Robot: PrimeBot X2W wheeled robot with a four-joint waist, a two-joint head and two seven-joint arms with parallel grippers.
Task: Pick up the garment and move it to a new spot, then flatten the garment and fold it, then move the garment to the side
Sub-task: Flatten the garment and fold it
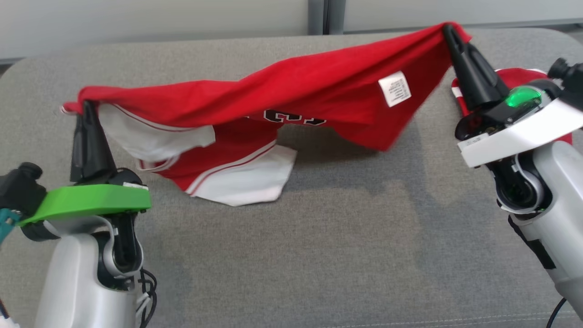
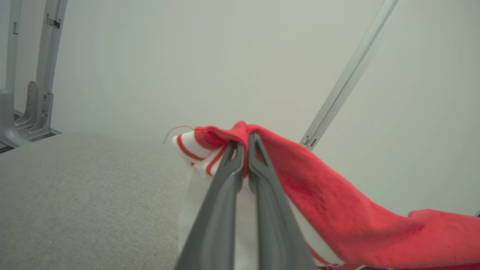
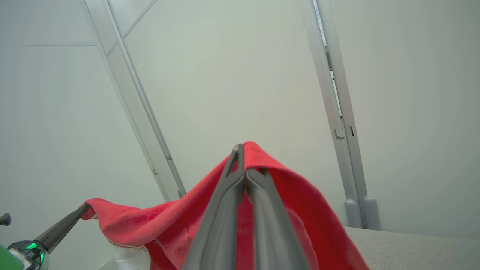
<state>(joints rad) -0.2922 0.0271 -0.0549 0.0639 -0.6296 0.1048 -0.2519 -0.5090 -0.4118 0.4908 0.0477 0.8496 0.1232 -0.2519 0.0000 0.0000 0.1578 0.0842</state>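
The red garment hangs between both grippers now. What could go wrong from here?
1. The left gripper and right gripper each pinch only a thin edge of the garment; pulling it taut might make it slip out.
2. Its white part lies on the grey cushion, so moving sideways could drag and bunch it.
3. It hangs twisted, care label outward; it may land creased.

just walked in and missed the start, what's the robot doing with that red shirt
The robot holds a red and white garment stretched between its two arms above a grey padded surface. The left gripper is shut on one end and the right gripper is shut on the other. The middle sags, and a white-trimmed part seems to rest on the surface. The garment is lifted, not yet flattened or folded.
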